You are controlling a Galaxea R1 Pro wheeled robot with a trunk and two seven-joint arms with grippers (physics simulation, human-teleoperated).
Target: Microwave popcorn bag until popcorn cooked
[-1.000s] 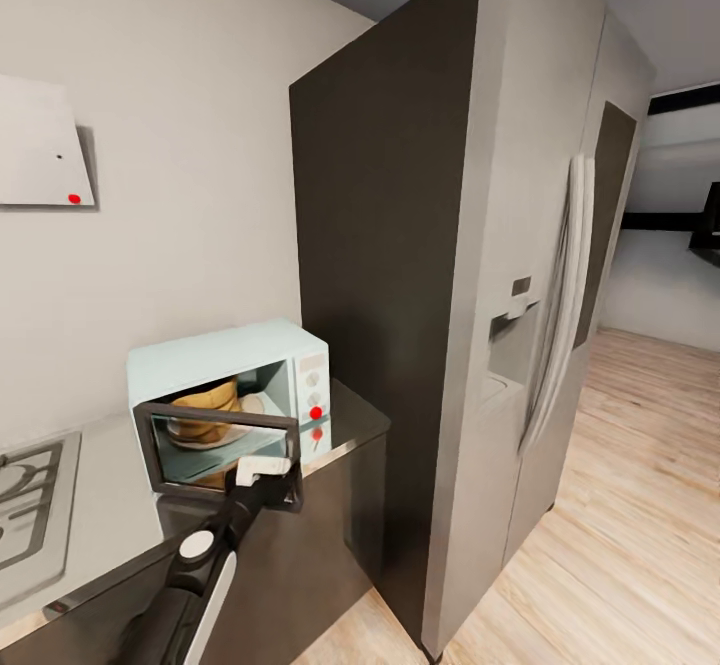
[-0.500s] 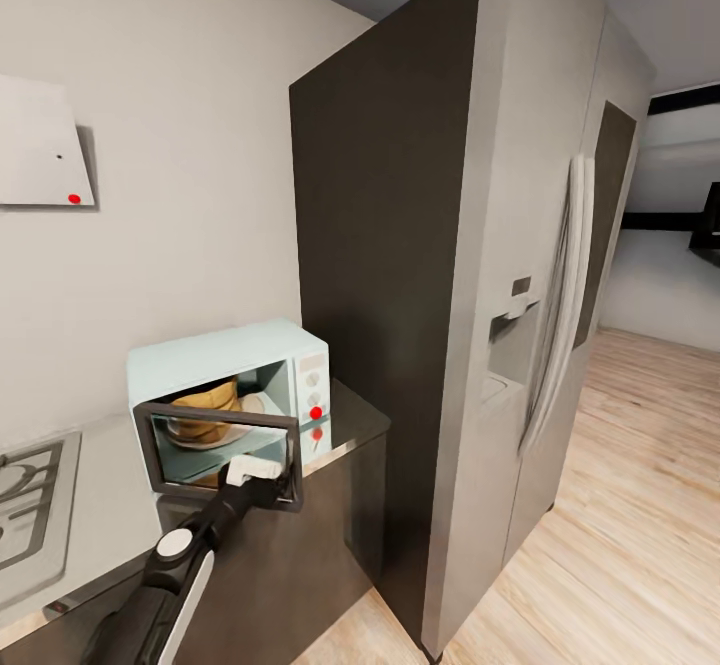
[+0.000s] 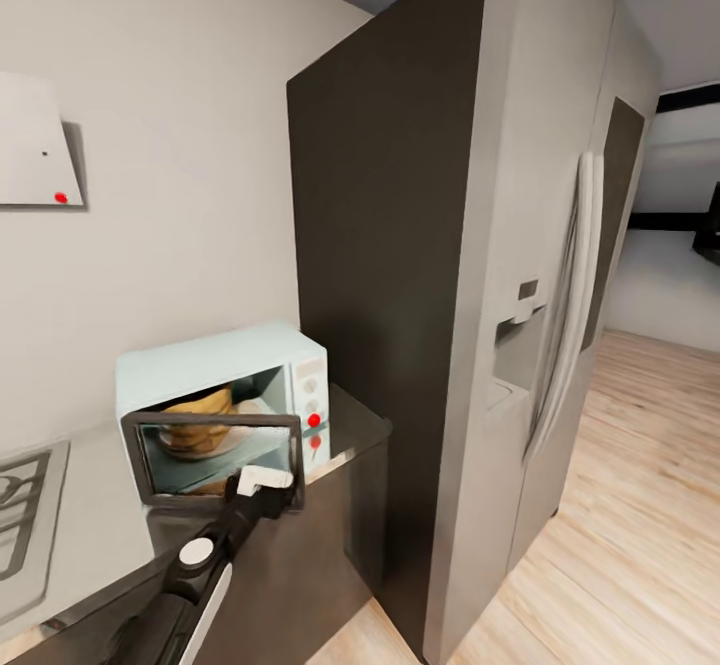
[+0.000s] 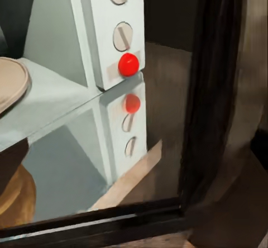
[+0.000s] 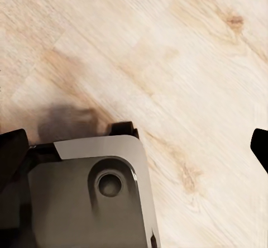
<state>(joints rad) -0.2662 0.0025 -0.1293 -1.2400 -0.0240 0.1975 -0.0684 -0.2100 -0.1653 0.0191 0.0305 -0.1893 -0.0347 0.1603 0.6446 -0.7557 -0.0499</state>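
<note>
The pale mint-blue microwave (image 3: 215, 370) stands on the grey countertop (image 3: 90, 520) against the wall. Its dark-framed glass door (image 3: 215, 457) stands partly open in front of the cavity. The tan popcorn bag (image 3: 198, 423) sits inside on a pale plate; the popcorn is hidden. My left gripper (image 3: 275, 490) is at the door's lower right corner, and its jaws are hidden by the wrist. The left wrist view looks close along the door frame (image 4: 207, 91) at the knob panel with a red button (image 4: 128, 65). My right gripper (image 5: 135, 144) hangs open over the wooden floor.
A tall grey fridge (image 3: 560, 345) with a dark side panel stands right of the counter. A gas hob (image 3: 20, 525) lies at the counter's left end. A white wall plate (image 3: 30, 145) hangs above. Wooden floor (image 3: 640, 505) runs off to the right.
The whole picture has shifted slightly, so the camera moved. My left arm stays at the door's corner, with its forearm swaying a little sideways and back.
</note>
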